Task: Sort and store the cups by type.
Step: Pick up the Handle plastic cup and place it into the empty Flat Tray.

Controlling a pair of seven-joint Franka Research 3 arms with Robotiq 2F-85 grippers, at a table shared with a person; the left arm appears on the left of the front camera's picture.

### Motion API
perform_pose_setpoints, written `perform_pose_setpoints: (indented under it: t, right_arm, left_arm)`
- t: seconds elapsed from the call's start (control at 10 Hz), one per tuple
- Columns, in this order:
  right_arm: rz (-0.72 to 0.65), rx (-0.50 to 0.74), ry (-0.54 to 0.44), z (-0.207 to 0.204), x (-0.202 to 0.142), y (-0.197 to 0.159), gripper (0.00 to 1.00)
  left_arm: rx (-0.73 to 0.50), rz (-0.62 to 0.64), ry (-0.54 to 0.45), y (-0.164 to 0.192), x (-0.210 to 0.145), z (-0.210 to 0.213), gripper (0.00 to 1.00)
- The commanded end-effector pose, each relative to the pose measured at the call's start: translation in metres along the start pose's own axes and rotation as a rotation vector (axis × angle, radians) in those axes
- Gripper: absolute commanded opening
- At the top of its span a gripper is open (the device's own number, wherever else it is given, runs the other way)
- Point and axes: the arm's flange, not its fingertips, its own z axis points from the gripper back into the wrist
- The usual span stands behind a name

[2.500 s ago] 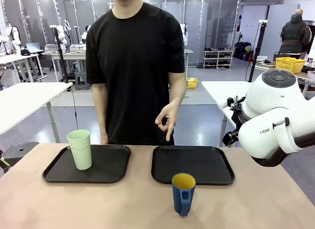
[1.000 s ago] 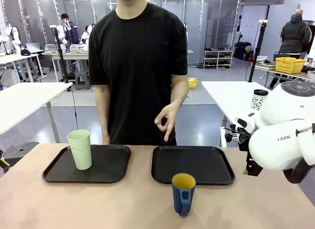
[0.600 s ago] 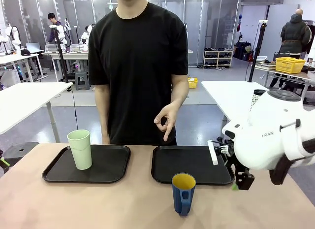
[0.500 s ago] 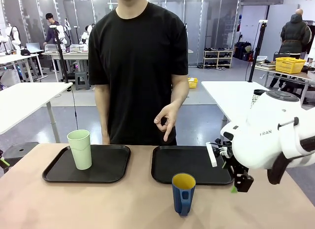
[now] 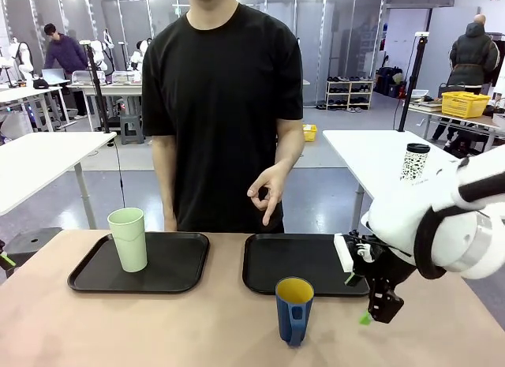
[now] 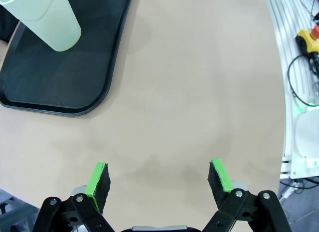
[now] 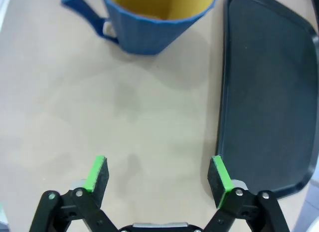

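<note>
Left fingers [image 6: 98,181] apart; tumbler [image 6: 45,20] beyond

The counter [image 5: 158,327] is lit brightly and evenly from above, and its matte surface is rendered pale and uniform. A soft, diffuse shadow is cast on the counter beside the blue mug [image 7: 149,32]. Beyond the counter's far side, the hall is shown slightly soft. In the left wrist view, the counter's edge is bowed by wide-angle distortion.

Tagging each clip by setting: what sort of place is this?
Probably a robotics lab or workshop hall: several white worktables stand around, glass partitions line the back, and a yellow emergency-stop box with cables sits beside the table.
</note>
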Motion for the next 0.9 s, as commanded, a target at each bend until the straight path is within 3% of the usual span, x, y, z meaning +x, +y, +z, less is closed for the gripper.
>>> perform_pose_setpoints:
  t: [0.0, 0.5, 0.8]
  right_arm:
    - [-0.01, -0.053, -0.203, -0.037, -0.037, 0.046, 1.0]
    - [-0.05, -0.109, -0.601, -0.063, -0.087, 0.067, 1.0]
    - [-0.065, -0.074, -0.724, -0.071, -0.105, 0.059, 1.0]
  left_arm:
    - [0.01, -0.019, -0.028, 0.004, -0.002, 0.002, 1.0]
    - [0.01, -0.019, -0.028, 0.004, -0.002, 0.002, 1.0]
    - [0.01, -0.019, -0.028, 0.004, -0.002, 0.002, 1.0]
